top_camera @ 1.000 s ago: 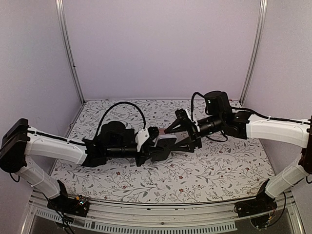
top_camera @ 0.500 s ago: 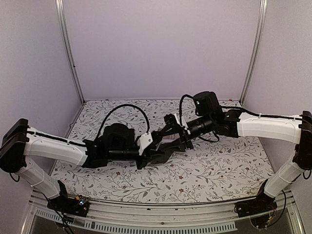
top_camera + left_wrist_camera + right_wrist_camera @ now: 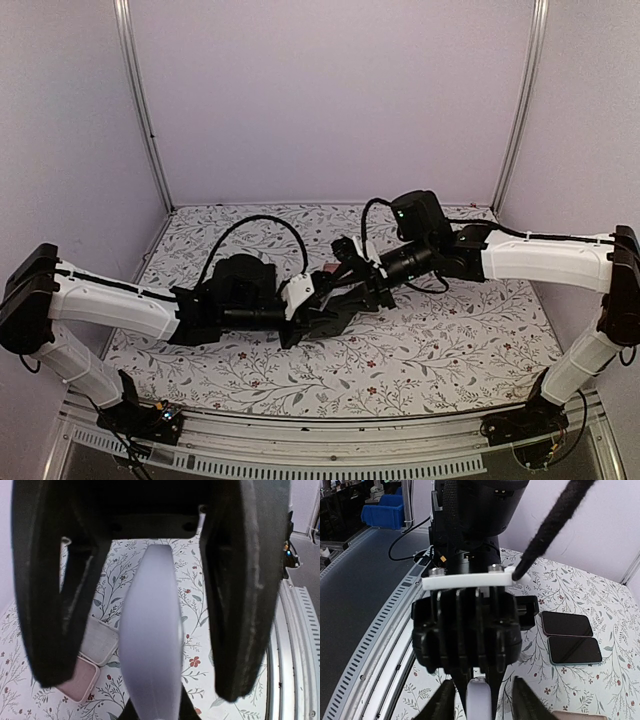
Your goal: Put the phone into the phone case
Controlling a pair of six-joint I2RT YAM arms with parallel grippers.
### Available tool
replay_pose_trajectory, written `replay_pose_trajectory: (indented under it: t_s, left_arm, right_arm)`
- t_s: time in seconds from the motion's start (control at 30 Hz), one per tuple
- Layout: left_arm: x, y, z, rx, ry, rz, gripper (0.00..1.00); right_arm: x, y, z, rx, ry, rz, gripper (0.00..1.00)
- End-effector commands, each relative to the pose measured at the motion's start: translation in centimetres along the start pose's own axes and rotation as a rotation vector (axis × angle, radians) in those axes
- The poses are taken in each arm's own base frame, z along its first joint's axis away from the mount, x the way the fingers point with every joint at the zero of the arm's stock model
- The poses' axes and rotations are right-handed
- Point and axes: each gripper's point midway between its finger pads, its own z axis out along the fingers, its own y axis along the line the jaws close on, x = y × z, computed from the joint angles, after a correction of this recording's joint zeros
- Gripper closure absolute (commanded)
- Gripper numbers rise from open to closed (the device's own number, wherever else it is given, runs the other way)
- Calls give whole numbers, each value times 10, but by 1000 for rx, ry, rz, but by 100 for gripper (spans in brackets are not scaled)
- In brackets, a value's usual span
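Note:
A pale lavender phone (image 3: 150,630) stands edge-on between the fingers of my left gripper (image 3: 147,692), which is shut on it. It is held above the table. In the right wrist view the phone's end (image 3: 480,697) pokes out of the left gripper's black body (image 3: 467,630). My right gripper (image 3: 483,702) is open, with one finger on each side of the phone and the left fingertips. In the top view the two grippers, left (image 3: 330,305) and right (image 3: 348,285), meet mid-table and the phone's dark face shows between them. A pink phone case (image 3: 75,680) lies open side up on the table beside a beige case (image 3: 100,640).
Two dark-screened phones, one pink-rimmed (image 3: 567,624) and one teal-rimmed (image 3: 575,650), lie side by side on the floral tablecloth (image 3: 440,340). The pink case also shows behind the grippers in the top view (image 3: 328,268). The metal front rail (image 3: 300,455) runs along the near edge.
My right gripper has moved left towards the left gripper and now straddles the phone, which showed white between the grippers before. The left arm has barely moved.

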Motion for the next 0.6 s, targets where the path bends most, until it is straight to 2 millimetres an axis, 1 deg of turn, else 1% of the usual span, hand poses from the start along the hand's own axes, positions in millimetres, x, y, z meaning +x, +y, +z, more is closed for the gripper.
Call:
replay_pose_trajectory:
  t_s: [0.0,0.03,0.07,0.13,0.23,0.3,0.33,0.37,0.43,0.5,0.57]
  left_arm:
    - [-61,0,-17,-6,-178,22,100]
    - [-66,-2,-20,1,-197,20,100]
    - [-70,-3,-24,6,-219,19,100]
    - [-78,-6,-33,18,-265,15,100]
    - [-83,-8,-36,31,-286,13,100]
    - [-82,-9,-34,40,-277,9,100]
    - [-83,-10,-33,45,-277,10,100]
    - [-84,-11,-33,52,-279,9,100]
    - [-86,-13,-33,67,-286,7,100]
    - [-88,-14,-34,71,-291,7,100]
    - [-88,-14,-34,73,-292,4,100]
  right_arm:
    - [-16,-15,-15,67,-26,21,38]
    - [-17,-16,-22,74,-53,41,36]
    - [-16,-14,-30,76,-80,59,34]
    - [-16,-11,-38,94,-125,80,32]
    - [-21,-1,-43,82,-173,94,32]
    - [-25,-1,-43,73,-195,120,36]
    - [-26,-2,-44,73,-203,137,40]
    - [-29,-2,-43,73,-213,137,47]
    - [-33,-2,-43,64,-230,139,67]
    - [-40,3,-43,30,-247,127,83]
    - [-45,8,-44,4,-257,111,95]
